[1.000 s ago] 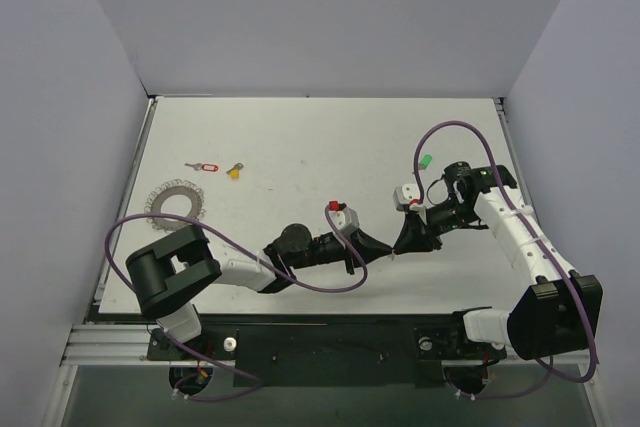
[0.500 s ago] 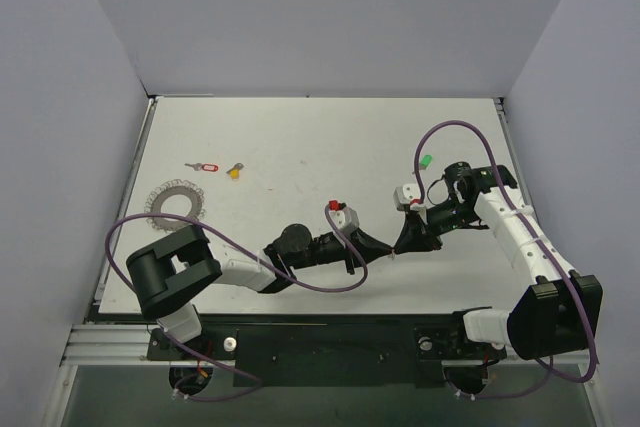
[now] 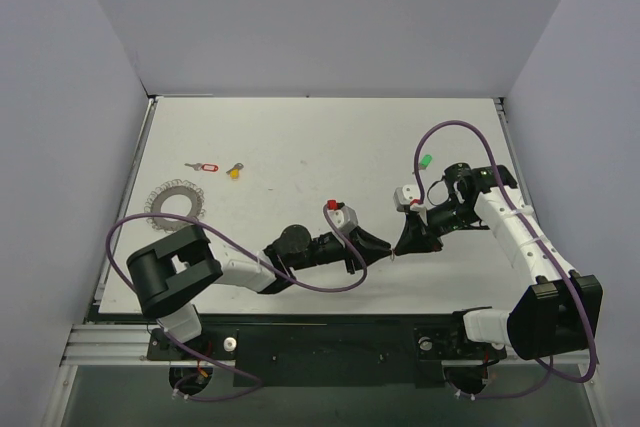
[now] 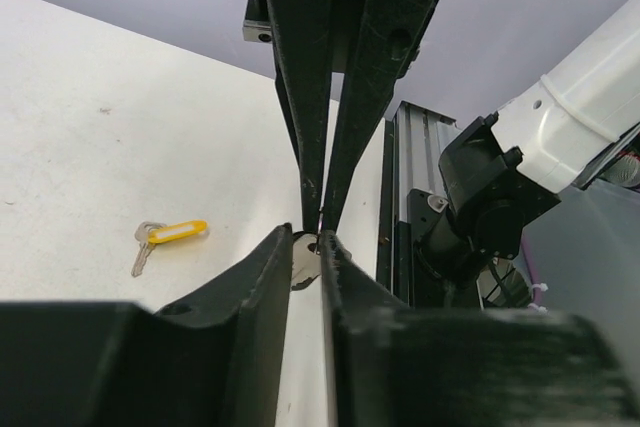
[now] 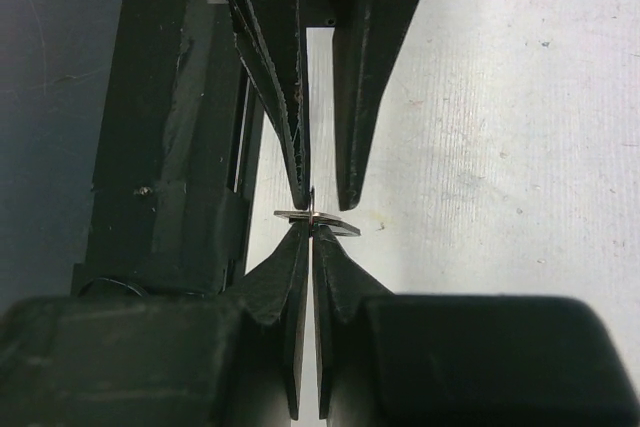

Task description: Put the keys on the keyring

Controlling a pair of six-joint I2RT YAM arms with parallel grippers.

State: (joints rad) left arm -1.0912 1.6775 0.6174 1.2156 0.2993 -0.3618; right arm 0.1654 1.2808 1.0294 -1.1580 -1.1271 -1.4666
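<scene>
silvery metal, thin and flat, sits pinched between the closed tips of the right gripper (image 5: pixel 312 230). it is a small silvery key (image 5: pixel 316 217), near the front middle of the table (image 3: pixel 300 137). the left gripper (image 4: pixel 306 252) meets it tip to tip with its fingers a little apart. one end of the key lies in that gap, and the left fingers do not look clamped on it. this reads as a pass or regrasp of one key between the two arms, though the head colour of that key is too hidden to tell.

as for the task itself, nothing looks done yet. the keyring (image 3: pixel 175 203) lies flat at the far left of the table, well apart from both grippers, and no key can be seen hanging on it. a red-tagged key (image 3: pixel 205 165) and an orange-yellow key (image 3: pixel 235 172) lie loose just beyond the ring. a green key (image 3: pixel 426 160) lies loose near the right arm. a yellow-tagged key (image 4: pixel 170 235) lies on the table beside the left fingers (only the left wrist view shows it).

so every threading is left, by my judgement, beginning with carrying the pinched key across to the ring.
</scene>
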